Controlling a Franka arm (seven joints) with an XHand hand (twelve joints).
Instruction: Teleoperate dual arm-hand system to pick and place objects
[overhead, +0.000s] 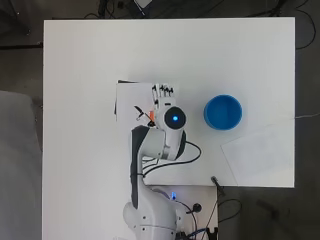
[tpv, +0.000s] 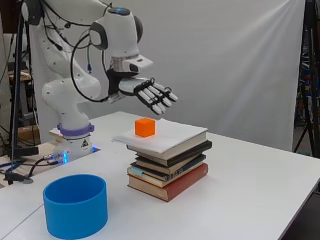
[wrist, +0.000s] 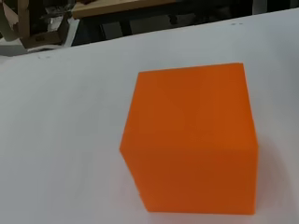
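An orange cube (tpv: 145, 127) rests on the white top of a stack of books (tpv: 167, 162) in the middle of the table. In the overhead view only a sliver of the cube (overhead: 151, 116) shows beside the arm. It fills the wrist view (wrist: 194, 140), sitting on the white book cover. My hand (tpv: 150, 93) hovers above the cube with its fingers straight and spread, palm down, touching nothing. In the overhead view the hand (overhead: 164, 94) lies over the stack of books (overhead: 131, 97).
A blue round bowl (overhead: 223, 112) stands on the table to the right of the books, near the front in the side view (tpv: 75, 205). A white sheet of paper (overhead: 260, 155) lies at the table's lower right corner.
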